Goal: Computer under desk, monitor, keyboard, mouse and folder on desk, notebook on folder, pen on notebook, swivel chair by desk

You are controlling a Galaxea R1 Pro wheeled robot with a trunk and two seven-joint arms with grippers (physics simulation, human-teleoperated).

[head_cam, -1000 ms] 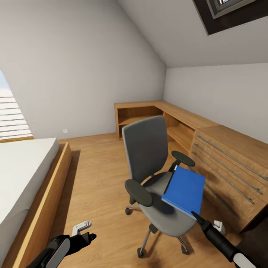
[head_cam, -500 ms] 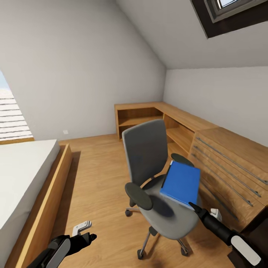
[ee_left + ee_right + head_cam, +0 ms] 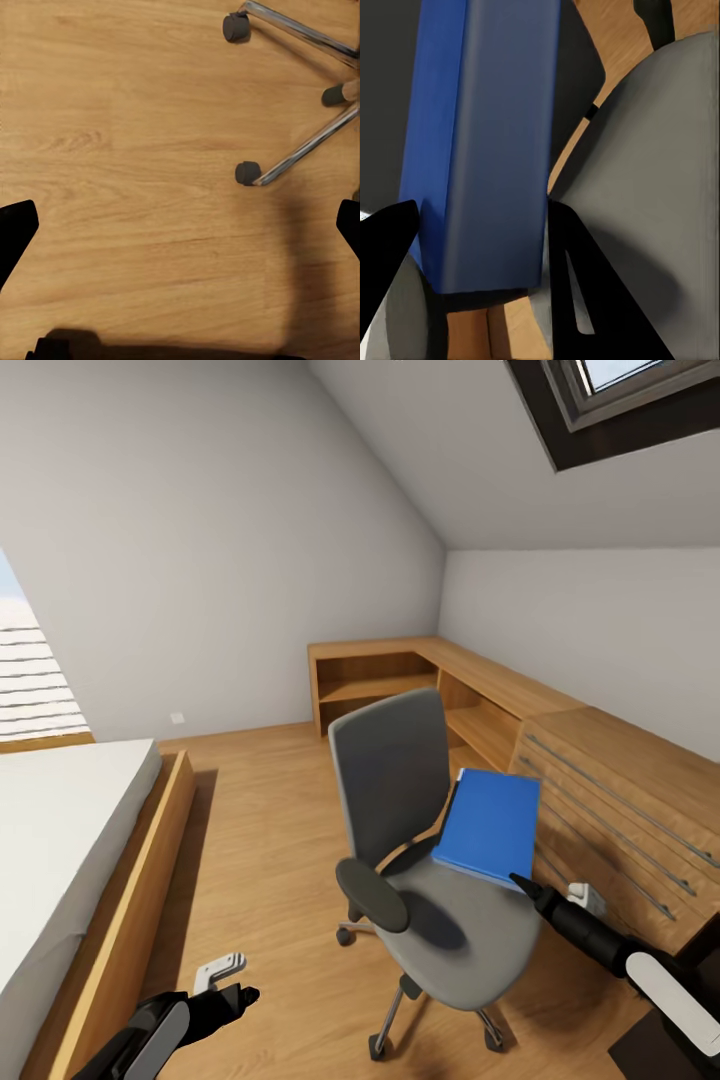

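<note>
The folder (image 3: 489, 827) seemingly hides the swivel chair's (image 3: 400, 780) far armrest.

No text, label, brand, number or sign can be read in any view. The folder (image 3: 490, 828) has a plain blue cover, the chair (image 3: 420, 840) bears no tag or logo, and the chest (image 3: 620, 800), walls and floor are unmarked.

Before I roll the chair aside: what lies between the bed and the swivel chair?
In the head view, only bare wooden floor lies between the bed and the swivel chair.
</note>
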